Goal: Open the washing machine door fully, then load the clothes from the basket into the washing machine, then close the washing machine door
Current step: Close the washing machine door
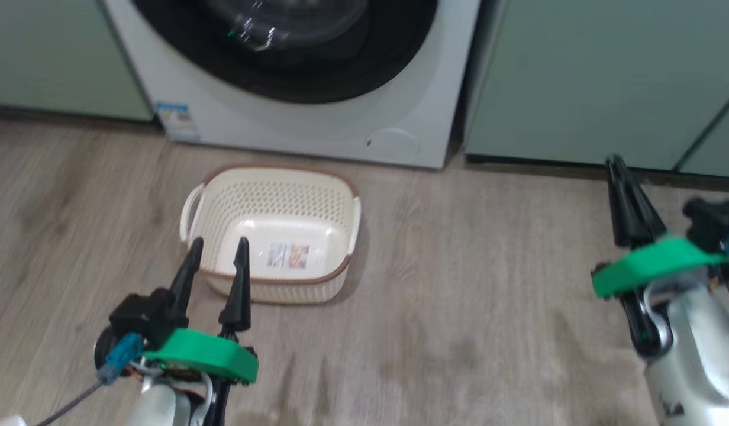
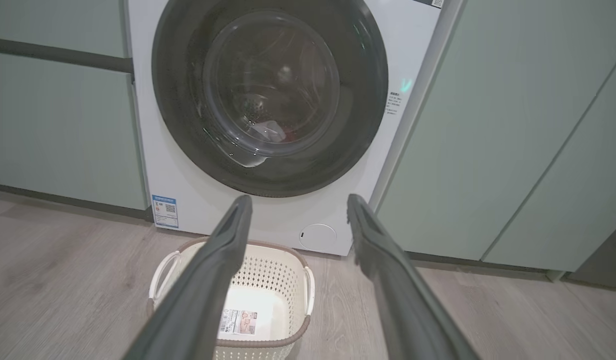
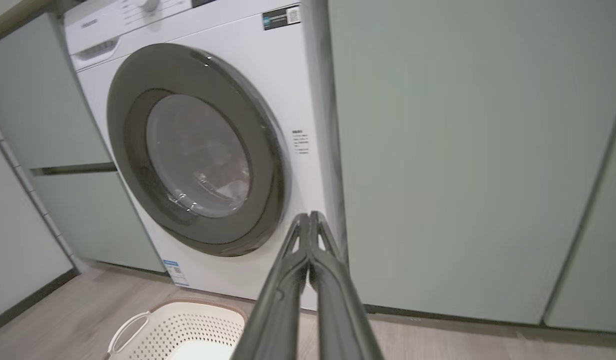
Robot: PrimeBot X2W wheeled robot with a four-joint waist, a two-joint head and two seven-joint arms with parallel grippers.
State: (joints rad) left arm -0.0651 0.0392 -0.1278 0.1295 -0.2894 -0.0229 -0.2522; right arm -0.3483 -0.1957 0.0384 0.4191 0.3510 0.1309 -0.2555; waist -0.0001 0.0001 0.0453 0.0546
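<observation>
The white washing machine [image 1: 317, 127] stands straight ahead, its black-rimmed glass door [image 2: 188, 145] shut flat against the front. Behind the glass, low in the drum, lies a bit of red and white clothes [image 2: 280, 132]. On the floor before the machine sits the cream basket [image 1: 276, 195], with nothing in it but a sticker on its bottom. My left gripper [image 1: 219, 244] hangs open over the basket's near rim, holding nothing. My right gripper [image 1: 614, 160] is shut and empty, off to the right near the cabinet base. In the right wrist view its fingertips [image 3: 308, 216] point at the machine's lower right corner.
Pale green cabinets [image 1: 577, 77] flank the machine on both sides. A blue label [image 1: 175, 118] and a round service flap [image 1: 391, 142] mark its lower front. Wood-look floor [image 1: 489, 284] stretches between the basket and my right arm.
</observation>
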